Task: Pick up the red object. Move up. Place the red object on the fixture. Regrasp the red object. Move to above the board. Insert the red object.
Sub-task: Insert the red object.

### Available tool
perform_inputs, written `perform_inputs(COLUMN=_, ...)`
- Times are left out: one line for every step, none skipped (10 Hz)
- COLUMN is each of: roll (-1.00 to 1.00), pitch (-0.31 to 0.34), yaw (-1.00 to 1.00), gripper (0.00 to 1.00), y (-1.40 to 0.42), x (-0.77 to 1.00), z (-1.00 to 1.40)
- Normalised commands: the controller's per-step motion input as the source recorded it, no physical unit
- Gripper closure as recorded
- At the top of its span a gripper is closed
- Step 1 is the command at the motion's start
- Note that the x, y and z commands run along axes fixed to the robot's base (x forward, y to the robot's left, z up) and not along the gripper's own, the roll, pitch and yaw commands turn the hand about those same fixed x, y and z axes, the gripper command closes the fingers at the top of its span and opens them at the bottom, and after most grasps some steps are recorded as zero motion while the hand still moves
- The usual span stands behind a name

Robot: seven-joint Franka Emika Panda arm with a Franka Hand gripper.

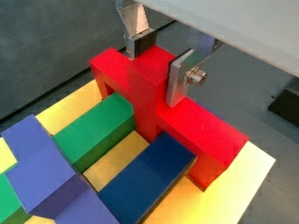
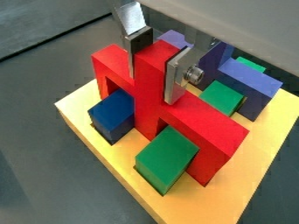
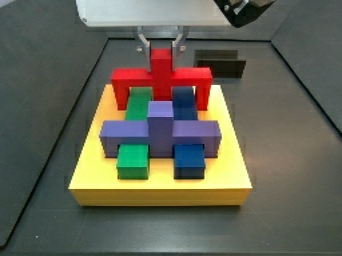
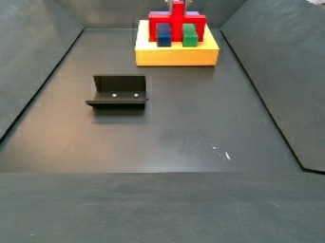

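Note:
The red object [image 1: 201, 133] [image 2: 201, 131] stands on the yellow board [image 1: 253, 175] [image 2: 117, 154], its legs down in the slab and its centre stub pointing up. My gripper [image 1: 160, 70] [image 2: 153, 73] is shut on that stub, one silver finger [image 1: 179, 80] pressed flat on each side. In one side view the red object [image 3: 162, 76] [image 4: 177, 17] sits at the board's [image 3: 160, 190] [image 4: 173, 57] far edge, under the gripper [image 3: 162, 45]. The fixture [image 3: 221, 66] [image 4: 118, 92] stands on the dark floor, apart from the board, with nothing on it.
A purple cross-shaped block [image 3: 160, 130] lies in the board's middle, with green [image 3: 131, 160] and blue [image 3: 191, 160] blocks in front of it. More green [image 1: 93, 131] and blue [image 1: 152, 175] blocks sit between the red legs. Dark walls ring the floor [image 4: 178, 142].

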Motion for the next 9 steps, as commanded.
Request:
perform_inputs(roll=-0.18, pitch=0.000, yaw=-0.03, gripper=1.00, y=0.00, x=0.00, z=0.00)
perform_inputs(roll=-0.15, pitch=0.000, yaw=-0.03, gripper=1.00, y=0.00, x=0.00, z=0.00)
perform_inputs(roll=-0.14, pitch=-0.016, yaw=-0.04, gripper=1.00, y=0.00, x=0.00, z=-0.18)
perform_inputs(roll=-0.16, pitch=-0.109, yaw=-0.02, gripper=1.00, y=0.11, x=0.00, z=-0.49)
perform_inputs(roll=-0.08, pitch=-0.161, yaw=-0.01, gripper=1.00, y=0.05, x=-0.03, z=-0.72)
perform_inputs(roll=-0.07, pitch=-0.183, yaw=-0.01, gripper=1.00, y=0.01, x=-0.04, z=-0.81)
perform_inputs(roll=-0.09, pitch=-0.181, yaw=0.00, gripper=1.00, y=0.03, x=-0.06, z=-0.75)
perform_inputs(roll=0.00, pitch=0.000, yaw=0.00, gripper=1.00, y=0.00, x=0.00, z=-0.02)
perform_inputs(roll=0.00, pitch=0.000, yaw=0.00, gripper=1.00, y=0.00, x=0.00, z=0.00)
